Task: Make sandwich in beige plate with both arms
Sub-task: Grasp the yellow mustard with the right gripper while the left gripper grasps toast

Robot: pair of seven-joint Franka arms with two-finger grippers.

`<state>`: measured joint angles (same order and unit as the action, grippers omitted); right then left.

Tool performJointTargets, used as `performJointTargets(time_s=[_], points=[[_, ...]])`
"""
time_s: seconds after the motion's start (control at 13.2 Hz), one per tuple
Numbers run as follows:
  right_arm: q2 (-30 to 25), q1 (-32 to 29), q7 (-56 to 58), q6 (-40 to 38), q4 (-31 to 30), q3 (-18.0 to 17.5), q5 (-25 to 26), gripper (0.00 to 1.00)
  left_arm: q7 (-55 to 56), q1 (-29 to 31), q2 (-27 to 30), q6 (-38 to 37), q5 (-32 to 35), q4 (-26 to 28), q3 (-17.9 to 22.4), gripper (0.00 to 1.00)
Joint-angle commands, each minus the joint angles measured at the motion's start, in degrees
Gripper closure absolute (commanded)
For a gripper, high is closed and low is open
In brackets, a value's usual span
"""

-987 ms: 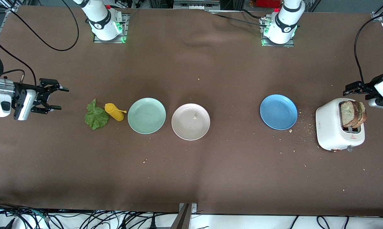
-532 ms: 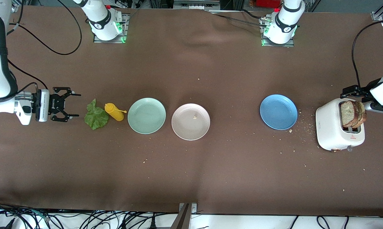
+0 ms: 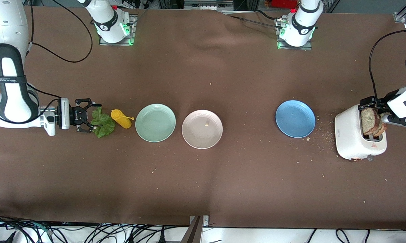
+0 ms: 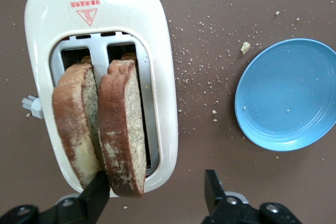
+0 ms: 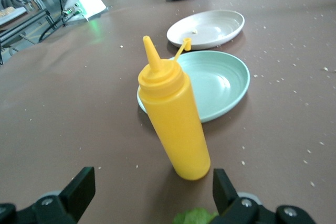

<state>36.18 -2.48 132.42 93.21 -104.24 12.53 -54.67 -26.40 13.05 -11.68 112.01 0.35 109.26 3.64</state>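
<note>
While the beige plate (image 3: 202,129) waits bare mid-worktop, the right gripper (image 3: 92,119) spreads wide over the lettuce leaf (image 3: 103,123) edge to pinch it, and the left gripper (image 4: 157,192) straddles one toast slice (image 4: 122,129) in the toaster (image 3: 353,141), fingers open, not yet clamped.

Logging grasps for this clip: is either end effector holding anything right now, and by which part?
Nothing is held. The left end effector straddles a toast slice in the toaster, not yet clamped; the right end effector is open at the lettuce.
</note>
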Motion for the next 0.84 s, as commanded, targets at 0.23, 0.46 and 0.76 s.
performJointTargets(time_s=[0.23, 0.46, 0.76], points=[[4.7, -0.4, 10.7, -2.5, 1.4, -3.4, -6.6, 0.01, -1.9, 0.0, -1.9, -0.2, -1.3, -1.8, 0.1, 0.52], [4.9, -0.5, 11.1, -2.5, 2.4, -3.5, -7.7, 0.00, -2.1, 0.0, -2.4, -0.6, -0.9, -2.6, 0.1, 0.78], [6.8, -0.5, 11.8, -3.5, 2.2, -5.4, -9.7, 0.00, -3.5, 0.0, -2.7, -2.7, 1.8, -5.9, 0.1, 1.00]])
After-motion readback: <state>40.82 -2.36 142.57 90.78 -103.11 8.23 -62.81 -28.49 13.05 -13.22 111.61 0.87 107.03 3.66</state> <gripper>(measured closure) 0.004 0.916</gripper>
